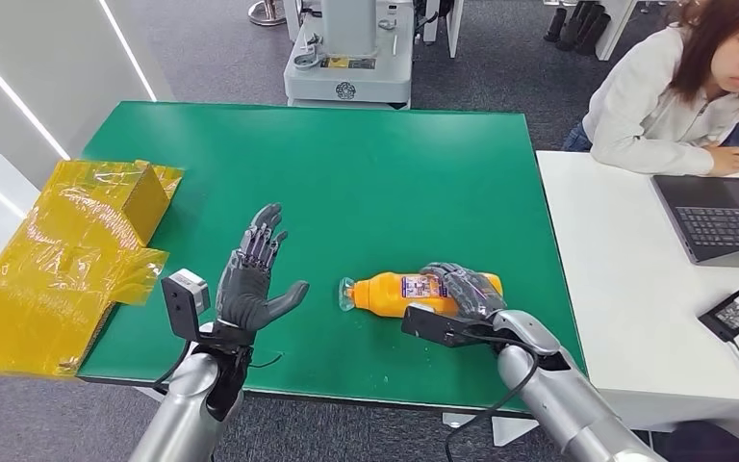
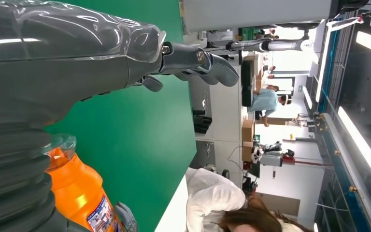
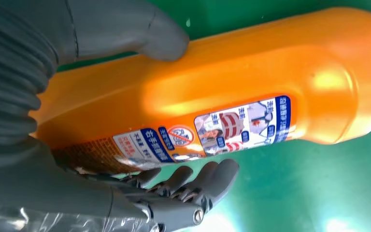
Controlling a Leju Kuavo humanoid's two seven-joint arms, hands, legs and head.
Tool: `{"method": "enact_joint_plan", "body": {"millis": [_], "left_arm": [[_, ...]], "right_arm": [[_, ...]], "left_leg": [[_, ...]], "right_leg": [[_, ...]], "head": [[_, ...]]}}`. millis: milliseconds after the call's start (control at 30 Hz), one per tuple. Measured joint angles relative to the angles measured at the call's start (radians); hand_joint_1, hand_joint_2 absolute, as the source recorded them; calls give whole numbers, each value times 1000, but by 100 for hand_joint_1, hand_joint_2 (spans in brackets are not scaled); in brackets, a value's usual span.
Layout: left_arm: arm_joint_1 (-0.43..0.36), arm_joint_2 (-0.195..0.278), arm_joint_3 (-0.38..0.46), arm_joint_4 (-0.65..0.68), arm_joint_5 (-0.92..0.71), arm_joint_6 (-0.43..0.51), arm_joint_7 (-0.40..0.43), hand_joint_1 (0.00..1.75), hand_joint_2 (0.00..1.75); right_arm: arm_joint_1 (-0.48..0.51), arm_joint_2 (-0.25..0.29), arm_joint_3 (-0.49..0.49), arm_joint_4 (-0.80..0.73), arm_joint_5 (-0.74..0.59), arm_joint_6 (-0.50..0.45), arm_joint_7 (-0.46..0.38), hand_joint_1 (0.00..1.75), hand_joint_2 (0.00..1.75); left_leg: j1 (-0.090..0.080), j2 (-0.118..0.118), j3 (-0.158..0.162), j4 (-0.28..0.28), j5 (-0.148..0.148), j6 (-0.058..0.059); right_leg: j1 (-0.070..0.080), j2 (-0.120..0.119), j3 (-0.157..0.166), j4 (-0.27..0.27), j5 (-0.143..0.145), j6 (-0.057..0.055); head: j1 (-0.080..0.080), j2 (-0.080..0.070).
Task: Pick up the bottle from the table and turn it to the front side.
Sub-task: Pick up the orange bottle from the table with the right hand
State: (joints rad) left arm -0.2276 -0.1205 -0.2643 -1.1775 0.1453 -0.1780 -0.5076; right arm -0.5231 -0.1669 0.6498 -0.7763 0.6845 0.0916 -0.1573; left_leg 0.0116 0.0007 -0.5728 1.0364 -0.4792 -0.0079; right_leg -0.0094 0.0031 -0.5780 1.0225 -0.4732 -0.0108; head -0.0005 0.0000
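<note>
Grasp step: right hand (image 1: 467,289) wraps the orange plastic bottle (image 1: 394,292) lying on the green table (image 1: 366,173); left hand (image 1: 255,279) spread wide, empty. Next, likely lift and rotate.

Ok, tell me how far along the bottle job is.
Done: the right hand has reached the orange bottle and wraps its body, thumb on one side, fingers on the other. In hand: the grasp; the bottle lies on its side on the green table. Left: lifting and turning it. The left hand hovers open nearby.
</note>
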Motion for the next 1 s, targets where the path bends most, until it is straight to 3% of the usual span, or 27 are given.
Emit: {"method": "enact_joint_plan", "body": {"millis": [133, 267, 500, 600, 633, 667, 733, 767, 1000], "left_arm": [[-6, 0, 2, 14, 6, -5, 3, 0, 175], [-15, -1, 2, 25, 15, -12, 10, 0, 175], [-25, -2, 2, 34, 29, -17, 18, 0, 175], [-26, -2, 2, 37, 29, -17, 18, 0, 175], [-26, -2, 2, 37, 30, -18, 18, 0, 175], [-27, -2, 2, 37, 32, -18, 19, 0, 175], [-27, -2, 2, 38, 37, -19, 22, 0, 175], [-28, -2, 2, 38, 40, -20, 24, 0, 175], [-32, -13, 2, 38, 69, -41, 56, 0, 175]], "right_arm": [[-4, -3, 20, -4, 5, 19, 18, 32, 175], [-7, -7, 33, -7, 13, 32, 32, 62, 175], [-9, -13, 45, -14, 18, 36, 45, 61, 175], [-8, -14, 45, -16, 19, 36, 45, 103, 175], [-8, -14, 45, -16, 19, 37, 46, 105, 175], [-8, -14, 45, -17, 20, 38, 47, 83, 175], [-8, -14, 46, -18, 21, 42, 52, 21, 175], [-8, -15, 47, -19, 23, 46, 55, 3, 175], [-15, -38, 63, -24, 31, 109, 97, 0, 175]], "left_leg": [[0, 0, 2, 0, 0, 0], [0, 0, 3, 0, 0, 0], [0, 0, 4, 0, 0, 0], [0, 0, 4, 0, 0, 0], [0, 0, 4, 0, 0, 0], [0, 0, 4, 0, 0, 0], [0, 1, 4, 0, 0, 0], [0, 1, 4, 0, 0, 0], [0, 0, 5, 0, 1, 1]], "right_leg": [[0, 0, 2, 0, 0, 0], [0, 1, 3, 0, 0, 0], [0, 1, 4, 0, 0, 0], [0, 1, 4, 0, 0, 0], [0, 1, 4, 0, 0, 0], [0, 1, 4, 0, 0, 0], [0, 1, 4, 0, 0, 0], [0, 1, 4, 0, 0, 0], [0, 0, 6, -1, 1, 1]], "head": [[0, 0], [0, 0], [0, 0], [0, 0], [0, 0], [0, 0], [0, 0], [0, 0], [0, 0]]}}
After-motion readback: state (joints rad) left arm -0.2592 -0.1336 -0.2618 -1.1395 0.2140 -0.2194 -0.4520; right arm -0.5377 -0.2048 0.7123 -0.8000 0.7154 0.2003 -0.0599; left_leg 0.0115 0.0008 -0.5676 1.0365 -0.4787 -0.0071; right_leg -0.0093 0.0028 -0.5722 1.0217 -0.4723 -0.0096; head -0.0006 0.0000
